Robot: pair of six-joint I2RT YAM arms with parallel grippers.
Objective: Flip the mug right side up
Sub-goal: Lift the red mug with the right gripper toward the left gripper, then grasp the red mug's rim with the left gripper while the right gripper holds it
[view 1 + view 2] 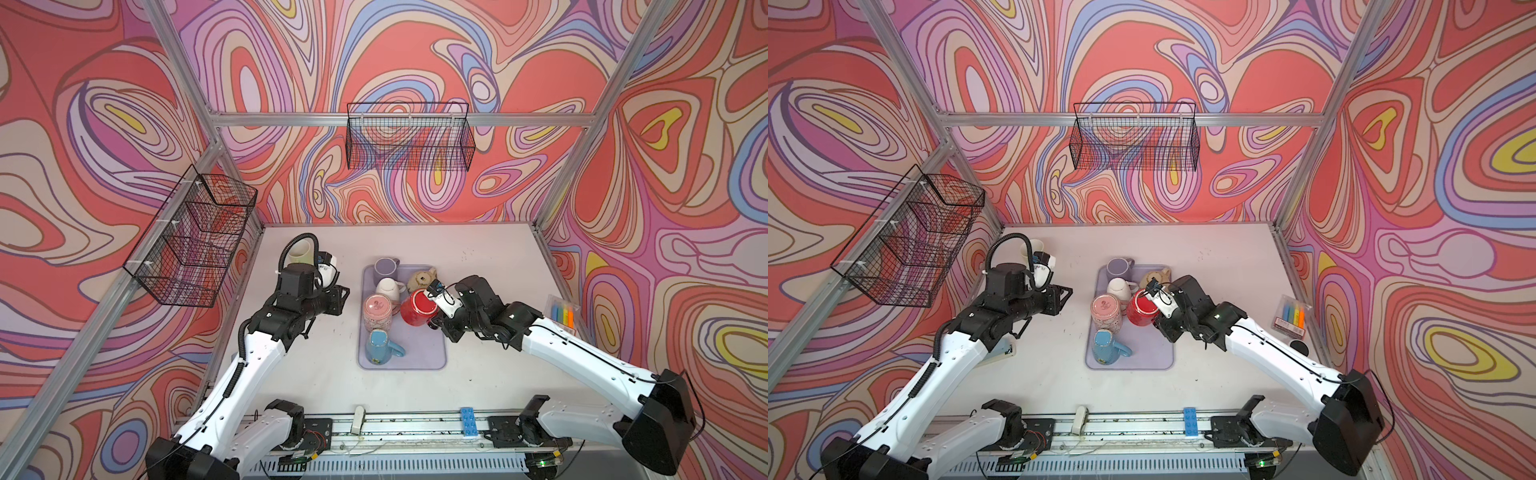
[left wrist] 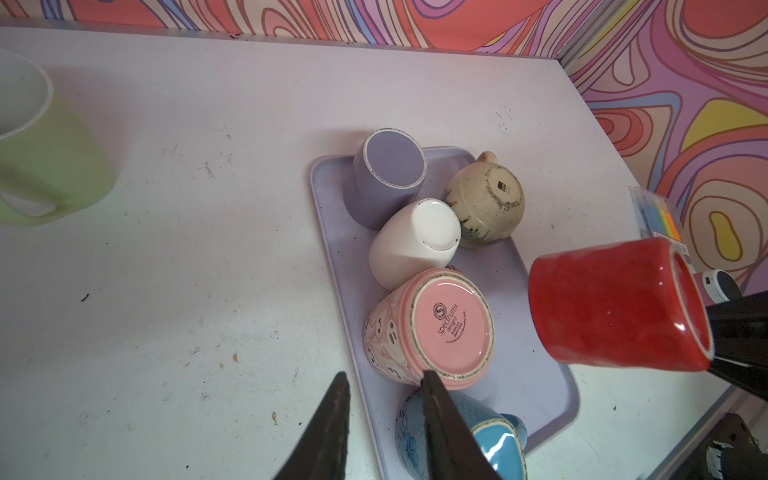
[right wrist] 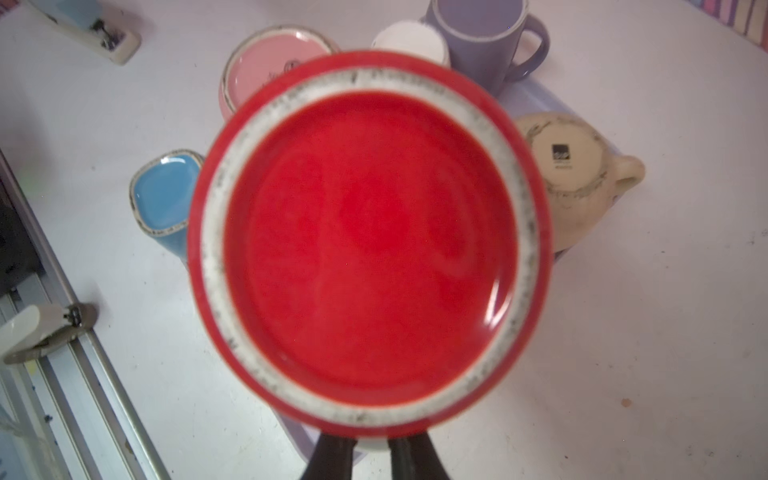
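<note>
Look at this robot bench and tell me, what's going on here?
The right gripper has its jaws shut on a glossy red ceramic mug, held above the lilac plastic tray and tipped roughly sideways, so not upright yet. A lilac mug, a white mug, a speckled beige mug, a patterned pink mug and a blue mug sit bottom-up on the tray. The left gripper hovers beside them, jaws open and empty. A pale green mug stands upright on the white table.
</note>
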